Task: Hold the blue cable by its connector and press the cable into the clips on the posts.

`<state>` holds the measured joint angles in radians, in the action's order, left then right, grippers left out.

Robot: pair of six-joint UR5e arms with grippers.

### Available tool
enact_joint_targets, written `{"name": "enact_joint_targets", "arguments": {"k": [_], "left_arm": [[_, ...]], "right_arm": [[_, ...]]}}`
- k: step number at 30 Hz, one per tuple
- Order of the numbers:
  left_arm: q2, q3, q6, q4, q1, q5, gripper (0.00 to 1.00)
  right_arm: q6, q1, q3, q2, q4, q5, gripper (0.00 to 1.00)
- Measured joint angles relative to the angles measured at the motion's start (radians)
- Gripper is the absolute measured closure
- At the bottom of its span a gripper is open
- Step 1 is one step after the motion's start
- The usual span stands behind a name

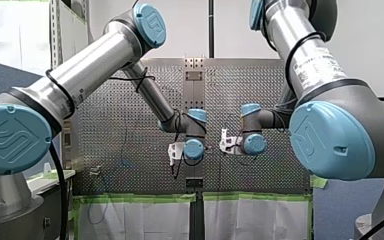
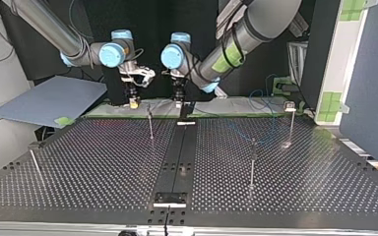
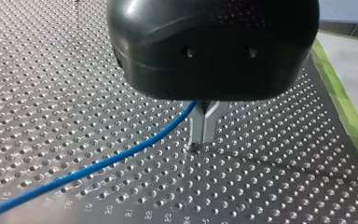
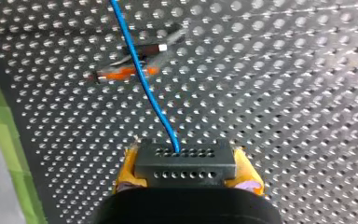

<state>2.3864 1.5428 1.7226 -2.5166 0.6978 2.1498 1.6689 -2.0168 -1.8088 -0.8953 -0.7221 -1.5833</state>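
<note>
In the right wrist view the yellow pads of my right gripper [image 4: 185, 156] are shut on a black connector block [image 4: 186, 171] with rows of holes. The blue cable [image 4: 142, 79] runs out of it, across the perforated table, over a small post [image 4: 142, 49] ahead. In the left wrist view the metal fingers of my left gripper [image 3: 203, 139] are pressed together just above the table, and the blue cable [image 3: 98, 165] leaves them sideways. In the top view my right gripper [image 2: 134, 102] and left gripper [image 2: 178, 100] hang side by side at the table's far edge.
Thin upright posts stand on the table in the top view: one near the grippers [image 2: 150, 123], two at the right [image 2: 252, 162] [image 2: 290, 120], one at the left [image 2: 35, 164]. A black rail [image 2: 177, 157] runs down the middle. A blue-grey board [image 2: 49, 101] lies at the far left.
</note>
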Motion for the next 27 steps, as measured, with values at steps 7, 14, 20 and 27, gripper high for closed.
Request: {"name": "enact_joint_targets", "arguments": {"k": [7, 14, 20, 27], "left_arm": [[0.037, 0.000, 0.007, 0.020, 0.022, 0.018, 1.00], [0.052, 0.000, 0.011, 0.030, 0.036, 0.026, 1.00], [0.088, 0.000, 0.027, 0.019, 0.045, 0.038, 1.00], [0.094, 0.000, 0.032, 0.023, 0.055, 0.091, 1.00]], "right_arm": [[-0.021, 0.015, 0.001, 0.046, -0.005, 0.013, 1.00], [-0.028, 0.048, 0.001, 0.051, -0.017, 0.057, 1.00], [-0.028, 0.073, 0.000, 0.052, -0.030, 0.112, 1.00], [-0.030, 0.102, -0.003, 0.054, -0.043, 0.178, 1.00]]}}
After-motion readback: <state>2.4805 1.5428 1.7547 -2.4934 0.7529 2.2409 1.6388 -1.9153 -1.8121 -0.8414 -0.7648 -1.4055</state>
